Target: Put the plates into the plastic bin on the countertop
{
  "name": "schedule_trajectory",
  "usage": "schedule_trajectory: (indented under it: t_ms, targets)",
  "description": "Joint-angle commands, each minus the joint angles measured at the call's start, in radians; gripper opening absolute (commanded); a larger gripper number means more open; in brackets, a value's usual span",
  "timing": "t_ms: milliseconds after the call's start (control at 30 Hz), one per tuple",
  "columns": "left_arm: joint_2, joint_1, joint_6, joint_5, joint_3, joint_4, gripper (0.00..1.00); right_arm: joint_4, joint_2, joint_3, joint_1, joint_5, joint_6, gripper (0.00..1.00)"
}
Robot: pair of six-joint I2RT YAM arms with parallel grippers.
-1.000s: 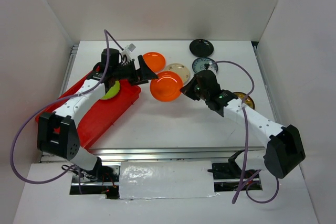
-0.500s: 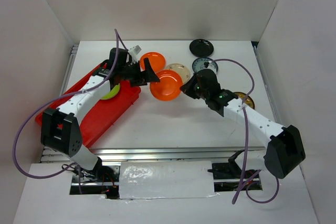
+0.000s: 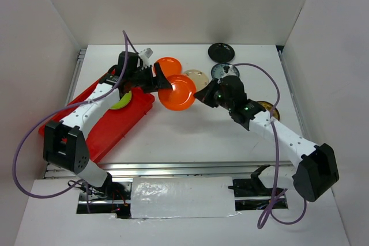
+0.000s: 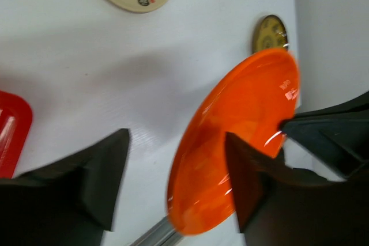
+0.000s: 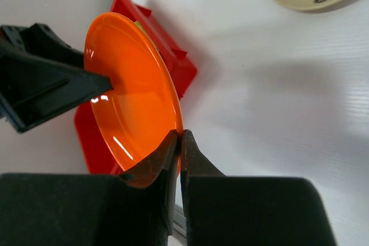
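Observation:
My right gripper (image 3: 202,94) is shut on the right rim of an orange plate (image 3: 177,92) and holds it tilted above the countertop (image 3: 190,136). In the right wrist view, the pads (image 5: 180,142) pinch the plate's rim (image 5: 132,108). My left gripper (image 3: 159,79) is open, with its jaws on either side of this plate's left edge (image 4: 236,142). The red plastic bin (image 3: 109,122) lies at the left and holds the lime green plate (image 3: 122,101). A second orange plate (image 3: 169,64), a cream plate (image 3: 196,76), a blue-white plate (image 3: 219,71), a black plate (image 3: 221,51) and a gold plate (image 3: 268,109) lie on the countertop.
White walls enclose the countertop on three sides. A metal rail (image 3: 173,167) runs along the near edge. Purple cables loop from both arms. The right arm lies partly over the blue-white plate and the gold plate at the right.
My right gripper has carried the orange plate slightly left and up. My left gripper has started to close at the plate's left edge.

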Motion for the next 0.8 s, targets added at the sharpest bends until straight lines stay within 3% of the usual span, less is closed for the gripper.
schedule_trajectory:
  t_ms: [0, 33, 67, 167, 233, 267, 300, 367, 400, 500, 600, 767]
  targets:
    - [-0.007, 0.000, -0.005, 0.090, 0.004, 0.084, 0.71, 0.133, 0.011, 0.024, -0.020, -0.122, -0.015, 0.00]
    - [-0.008, 0.000, -0.003, 0.099, 0.003, 0.095, 0.61, 0.140, 0.014, 0.022, -0.023, -0.145, -0.014, 0.00]
    - [-0.010, 0.000, -0.006, 0.110, 0.000, 0.101, 0.34, 0.153, 0.020, 0.022, -0.028, -0.154, -0.011, 0.00]
    - [-0.002, 0.001, -0.006, 0.104, 0.017, 0.082, 0.00, 0.190, 0.037, 0.019, -0.051, -0.189, 0.000, 0.00]
    - [-0.002, 0.016, -0.017, 0.067, 0.032, 0.043, 0.00, 0.178, 0.045, 0.024, -0.075, -0.191, 0.003, 0.41]
    - [-0.010, 0.029, -0.028, 0.041, 0.034, 0.027, 0.00, 0.151, 0.039, 0.025, -0.087, -0.170, 0.015, 0.76]
    - [-0.022, 0.065, -0.064, -0.055, 0.034, 0.010, 0.00, 0.115, 0.029, 0.027, -0.104, -0.138, 0.020, 0.82]
    - [-0.066, 0.117, -0.115, -0.193, 0.012, -0.058, 0.00, -0.024, -0.024, 0.013, -0.155, -0.014, 0.034, 0.92]
    - [-0.088, 0.186, -0.174, -0.332, -0.005, -0.083, 0.00, -0.073, -0.052, 0.005, -0.169, 0.029, 0.034, 0.93]
    - [-0.186, 0.350, -0.274, -0.501, -0.135, -0.108, 0.00, -0.237, -0.179, -0.054, -0.218, 0.166, 0.016, 0.94]
    - [-0.244, 0.467, -0.324, -0.583, -0.212, -0.073, 0.00, -0.297, -0.319, -0.142, -0.244, 0.194, -0.023, 0.94]
    - [-0.148, 0.550, -0.353, -0.654, -0.204, -0.071, 0.00, -0.363, -0.486, -0.248, -0.305, 0.183, -0.040, 0.94]
